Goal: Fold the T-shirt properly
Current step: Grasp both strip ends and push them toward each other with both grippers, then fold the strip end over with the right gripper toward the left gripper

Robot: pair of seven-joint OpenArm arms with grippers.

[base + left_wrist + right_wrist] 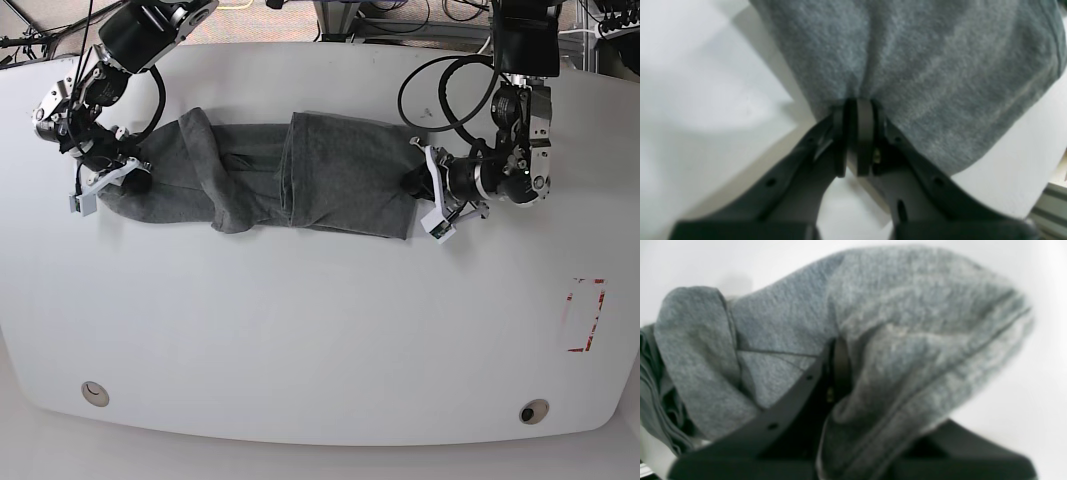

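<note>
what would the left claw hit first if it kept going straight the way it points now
The T-shirt itself: the left claw is shut on its edge and points into the cloth, so it would likely just push into more bunched fabric lying on the table.

T-shirt (300,175): soft knit cloth, heathered grey, fuzzy matt nap, stitched hems showing as darker ridges. Table (300,330): smooth white top, faint sheen. Left gripper (858,110) and right gripper (836,350): matt black plastic, smooth, small screw holes. Cables (450,90): black, glossy sheath. Red tape (588,315), matt, on the table.
</note>
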